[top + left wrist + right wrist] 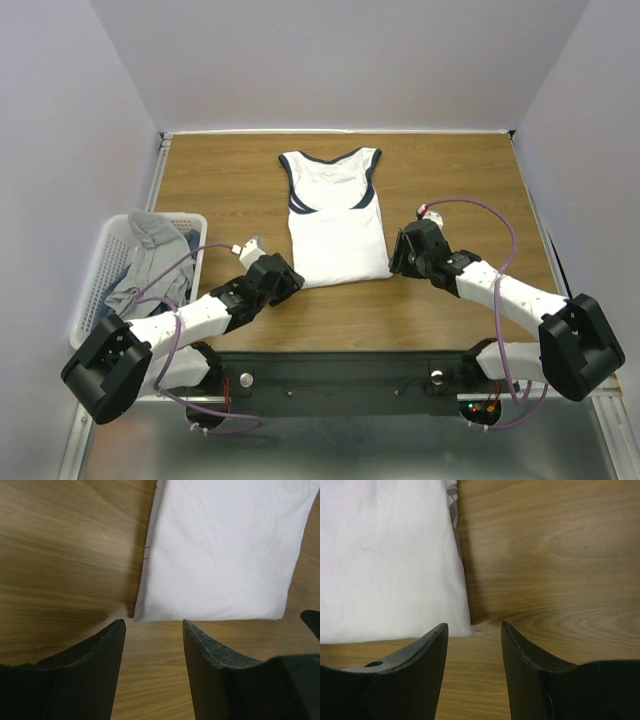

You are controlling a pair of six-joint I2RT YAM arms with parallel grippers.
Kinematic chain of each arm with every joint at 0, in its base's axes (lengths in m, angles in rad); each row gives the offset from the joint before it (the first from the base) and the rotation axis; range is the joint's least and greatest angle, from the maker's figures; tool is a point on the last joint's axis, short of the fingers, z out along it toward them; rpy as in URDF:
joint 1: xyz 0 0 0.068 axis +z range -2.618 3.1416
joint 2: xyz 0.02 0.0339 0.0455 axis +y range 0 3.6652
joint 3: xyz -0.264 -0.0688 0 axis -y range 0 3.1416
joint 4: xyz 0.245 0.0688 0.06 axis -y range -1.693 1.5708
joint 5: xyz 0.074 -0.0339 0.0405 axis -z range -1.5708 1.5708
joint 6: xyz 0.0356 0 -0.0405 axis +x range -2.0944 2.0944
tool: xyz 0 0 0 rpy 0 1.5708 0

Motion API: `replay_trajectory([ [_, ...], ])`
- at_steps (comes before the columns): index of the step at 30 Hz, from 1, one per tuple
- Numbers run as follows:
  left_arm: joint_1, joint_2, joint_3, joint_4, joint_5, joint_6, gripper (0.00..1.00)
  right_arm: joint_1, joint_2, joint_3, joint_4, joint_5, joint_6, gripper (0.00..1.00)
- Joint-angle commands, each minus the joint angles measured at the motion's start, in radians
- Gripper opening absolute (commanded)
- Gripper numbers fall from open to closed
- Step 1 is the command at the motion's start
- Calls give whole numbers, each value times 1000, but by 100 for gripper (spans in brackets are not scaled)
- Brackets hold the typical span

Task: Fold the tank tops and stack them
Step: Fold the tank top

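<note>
Currently, the white top [335, 230] lies flat at worktop [220, 190] centre, neck away from the arms. The left gripper [288, 277] and right gripper [398, 262] are both released and empty, one just beside each near corner. Grey tops [150, 260] lie in the basket [95, 270] at left.

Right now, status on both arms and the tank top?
White tank top flat. Left jaws open at its near-left corner, right jaws open at near-right. Nothing in the way.
</note>
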Motion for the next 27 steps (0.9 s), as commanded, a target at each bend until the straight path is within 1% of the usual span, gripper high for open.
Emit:
replay_trajectory([
  [1,-13,-27,-25,11,-29,-79,60,-3,-25,-40,27,-74,59,53],
  [6,-17,15,-35,58,-28,-87,61,-3,-28,-64,49,-105,79,57],
  [11,-17,84,-33,109,-12,-90,61,-2,-1,-78,78,-128,91,57],
  [14,-17,124,-29,112,-19,-93,60,-3,22,-78,98,-123,100,57],
  [21,-17,130,-25,95,-26,-99,56,-3,94,-56,133,-120,105,56],
  [26,-17,167,2,81,-31,-73,50,-3,131,-63,162,-119,112,54],
  [27,-17,182,7,80,-29,-70,48,-3,134,-63,162,-113,115,54],
])
